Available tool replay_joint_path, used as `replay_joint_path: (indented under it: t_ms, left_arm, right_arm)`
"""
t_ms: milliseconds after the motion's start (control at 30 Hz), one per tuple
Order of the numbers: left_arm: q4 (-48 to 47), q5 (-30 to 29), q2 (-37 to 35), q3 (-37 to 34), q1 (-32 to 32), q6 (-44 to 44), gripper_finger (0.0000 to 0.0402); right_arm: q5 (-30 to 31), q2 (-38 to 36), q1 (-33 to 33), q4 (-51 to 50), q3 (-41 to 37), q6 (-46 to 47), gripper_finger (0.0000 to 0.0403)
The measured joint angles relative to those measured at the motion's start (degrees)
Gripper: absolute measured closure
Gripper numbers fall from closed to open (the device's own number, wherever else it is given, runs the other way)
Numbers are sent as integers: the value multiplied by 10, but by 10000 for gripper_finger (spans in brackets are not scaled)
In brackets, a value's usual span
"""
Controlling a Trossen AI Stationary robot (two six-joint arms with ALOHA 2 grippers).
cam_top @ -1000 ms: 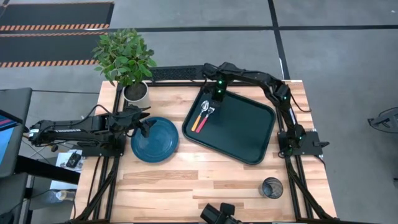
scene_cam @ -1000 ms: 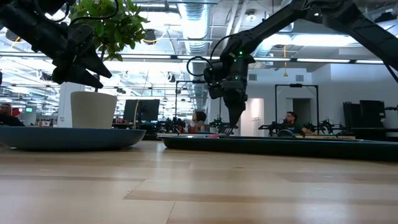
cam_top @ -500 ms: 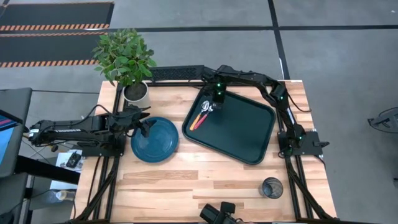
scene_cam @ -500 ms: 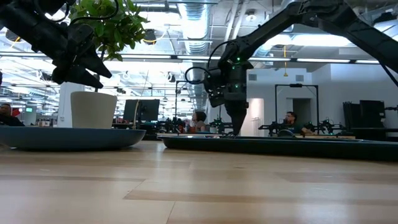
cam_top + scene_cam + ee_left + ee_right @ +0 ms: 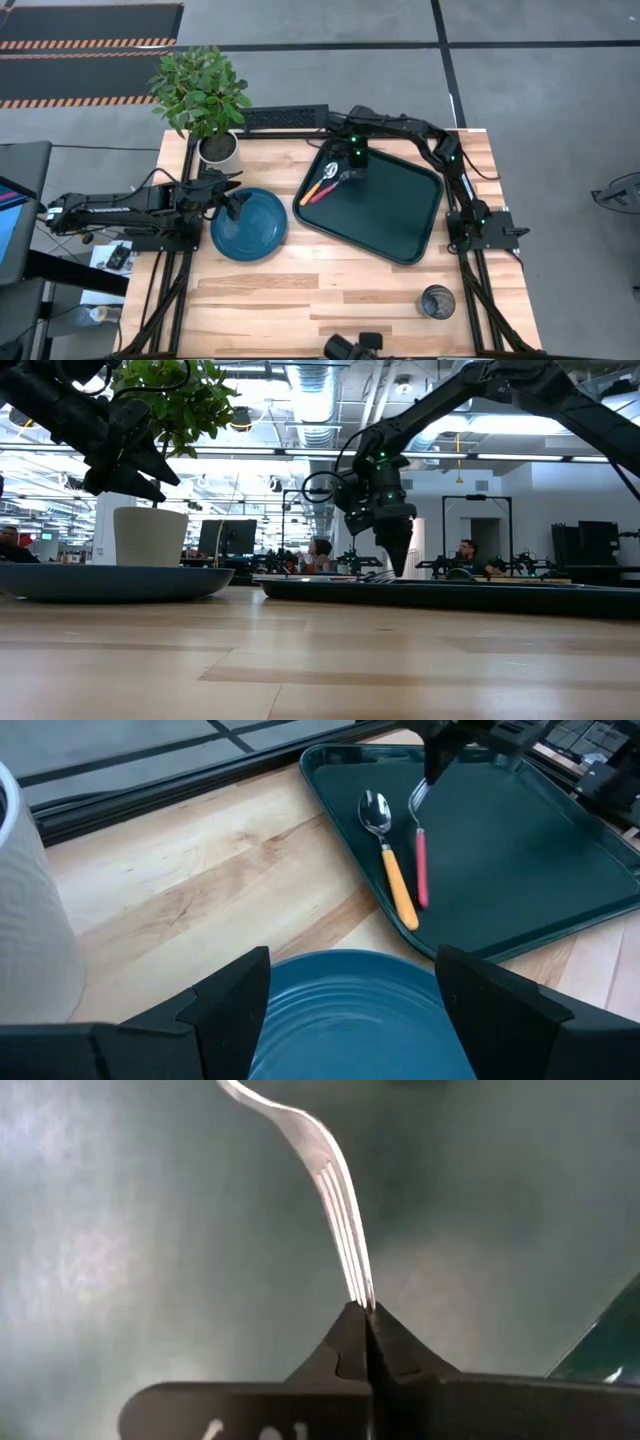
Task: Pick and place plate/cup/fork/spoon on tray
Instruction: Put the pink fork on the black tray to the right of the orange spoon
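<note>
The red-handled fork (image 5: 327, 189) and the orange-handled spoon (image 5: 314, 186) lie side by side in the far left corner of the dark tray (image 5: 400, 220). They also show in the left wrist view, fork (image 5: 421, 870) and spoon (image 5: 392, 870). My right gripper (image 5: 350, 175) is down on the tray and shut on the fork. The teal plate (image 5: 255, 230) rests flat on the table left of the tray. My left gripper (image 5: 236, 203) hangs open above the plate's left rim, clear of it in the low view (image 5: 140, 480). The dark see-through cup (image 5: 437, 301) stands near the table's near right corner. My right gripper pinches the tips of the fork's tines (image 5: 362, 1292) between the free ends of its two shut fingers (image 5: 345, 1342). The fingers point down from above, roughly in line with the fork. The fork's red handle (image 5: 421, 880) lies on the tray.
A potted plant in a white pot (image 5: 218, 148) stands at the table's far left, just behind my left gripper. The right and near parts of the tray are bare. Bare wood lies between the plate and the cup.
My right gripper has gone a little toward the table's right edge, staying low on the tray. The fork's tine end has gone with it, so the fork has turned and lies more slanted, its handle end staying near the tray's left edge.
</note>
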Motion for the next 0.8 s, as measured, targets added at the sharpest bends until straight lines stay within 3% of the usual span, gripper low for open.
replay_joint_path:
  t_ms: [367,667,800]
  left_arm:
    - [0,-13,0,0,0,0,132]
    - [0,-13,0,0,0,0,132]
    - [0,-13,0,0,0,0,132]
  right_arm:
    - [82,0,28,-16,0,-50,394]
    - [138,0,47,12,0,-52,319]
    - [130,-1,50,6,30,-13,286]
